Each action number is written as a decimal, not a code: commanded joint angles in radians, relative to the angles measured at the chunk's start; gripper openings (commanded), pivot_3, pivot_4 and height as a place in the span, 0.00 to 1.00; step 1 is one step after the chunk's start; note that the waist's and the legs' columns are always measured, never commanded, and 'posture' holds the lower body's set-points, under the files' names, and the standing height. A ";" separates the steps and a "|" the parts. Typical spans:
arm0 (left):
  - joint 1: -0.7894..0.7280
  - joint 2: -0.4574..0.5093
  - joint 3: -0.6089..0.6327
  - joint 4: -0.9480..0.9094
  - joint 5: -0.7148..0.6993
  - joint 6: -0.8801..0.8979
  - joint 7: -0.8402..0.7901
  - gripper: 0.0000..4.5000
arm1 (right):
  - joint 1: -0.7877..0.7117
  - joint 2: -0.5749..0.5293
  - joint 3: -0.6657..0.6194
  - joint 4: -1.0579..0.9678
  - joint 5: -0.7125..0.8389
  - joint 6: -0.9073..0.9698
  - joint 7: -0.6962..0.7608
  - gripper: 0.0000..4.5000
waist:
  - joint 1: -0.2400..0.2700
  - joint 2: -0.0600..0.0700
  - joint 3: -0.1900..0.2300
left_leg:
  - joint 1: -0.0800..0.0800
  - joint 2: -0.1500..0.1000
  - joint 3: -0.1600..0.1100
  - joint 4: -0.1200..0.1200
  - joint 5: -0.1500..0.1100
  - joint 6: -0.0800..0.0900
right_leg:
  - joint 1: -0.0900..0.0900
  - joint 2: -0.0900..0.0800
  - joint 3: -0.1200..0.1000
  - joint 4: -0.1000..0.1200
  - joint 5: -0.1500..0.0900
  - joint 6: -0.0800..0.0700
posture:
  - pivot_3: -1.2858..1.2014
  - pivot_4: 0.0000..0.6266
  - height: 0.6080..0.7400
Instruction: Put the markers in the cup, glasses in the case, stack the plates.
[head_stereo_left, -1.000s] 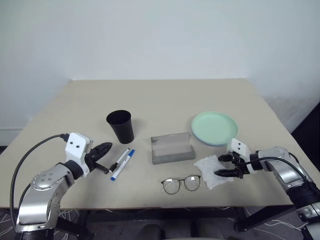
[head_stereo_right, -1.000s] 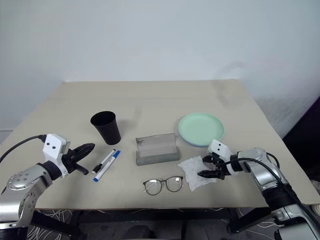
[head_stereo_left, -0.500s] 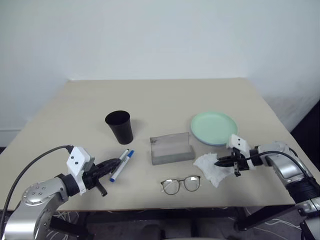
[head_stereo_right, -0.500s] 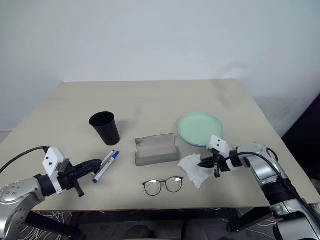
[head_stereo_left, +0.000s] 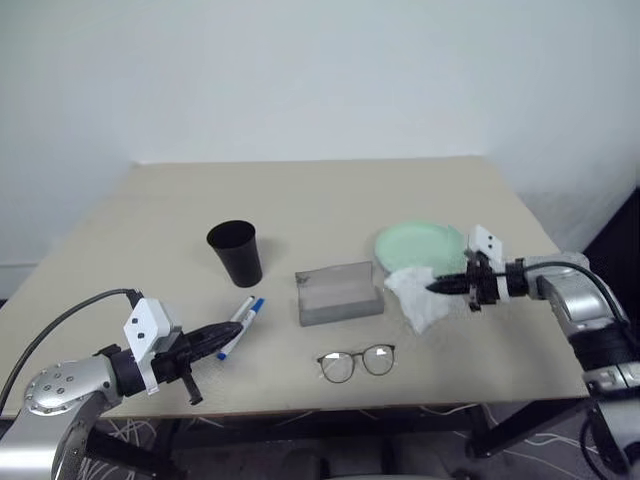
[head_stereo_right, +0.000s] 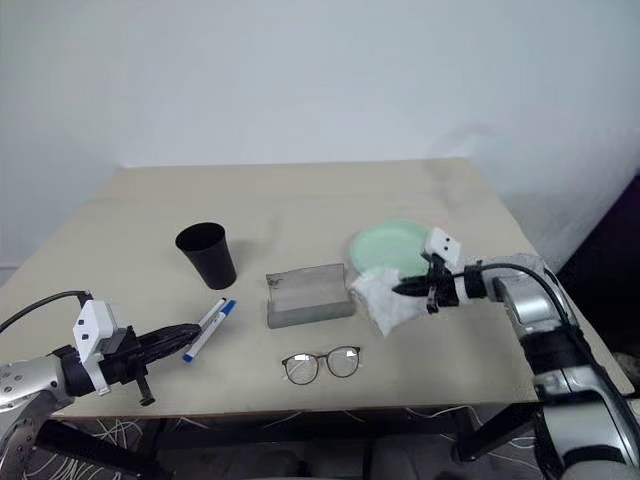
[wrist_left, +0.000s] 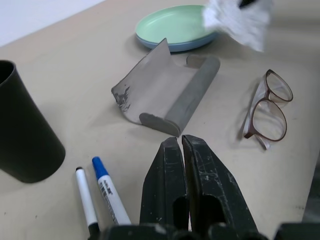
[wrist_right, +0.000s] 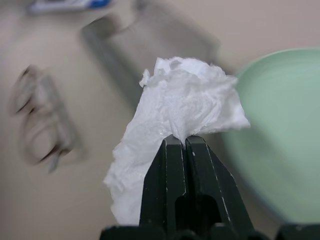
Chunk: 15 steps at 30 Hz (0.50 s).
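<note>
Two markers (head_stereo_left: 242, 322), one blue-capped (wrist_left: 107, 192) and one black-capped (wrist_left: 86, 200), lie side by side in front of the black cup (head_stereo_left: 236, 252). My left gripper (head_stereo_left: 232, 332) is shut and empty, its tips just short of the markers' near ends. The grey case (head_stereo_left: 338, 293) lies open at mid-table, with the glasses (head_stereo_left: 357, 362) in front of it. The mint green plate (head_stereo_left: 420, 243) rests on a light blue one (wrist_left: 165, 46). My right gripper (head_stereo_left: 435, 288) is shut on a white cloth (head_stereo_left: 415, 295), which hangs above the table at the plates' near left edge.
The beige table (head_stereo_left: 330, 190) has bare surface behind the cup and the plates. Its near edge runs close in front of the glasses and my left gripper. A white wall stands behind the table.
My right gripper shut on the white cloth and lifted it off the table toward the plates. My left arm pulled back toward the near edge, its gripper staying shut.
</note>
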 joint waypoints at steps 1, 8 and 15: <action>-0.020 0.009 0.024 -0.012 -0.012 -0.013 -0.003 0.00 | -0.141 0.041 -0.058 0.184 -0.042 -0.045 -0.156 0.00 | -0.001 0.000 0.000 | 0.000 0.000 0.001 0.000 0.000 0.000 | -0.001 0.000 0.000 0.000 0.000 0.000 | 0.52 0.00 0.96; -0.035 0.005 0.009 -0.010 -0.010 -0.019 -0.006 0.00 | -0.340 0.162 -0.086 0.560 -0.120 -0.132 -0.434 0.00 | -0.006 -0.001 -0.001 | 0.002 0.001 0.004 0.000 0.000 0.000 | -0.005 0.001 0.002 0.001 0.007 -0.011 | 0.52 0.00 0.96; -0.038 -0.004 -0.006 -0.013 0.000 -0.029 0.003 0.00 | -0.401 0.234 -0.092 0.704 -0.157 -0.208 -0.506 0.35 | -0.013 -0.001 -0.003 | 0.002 -0.003 0.006 -0.001 0.003 0.005 | -0.006 0.006 0.012 0.002 0.024 -0.010 | 0.52 0.00 0.96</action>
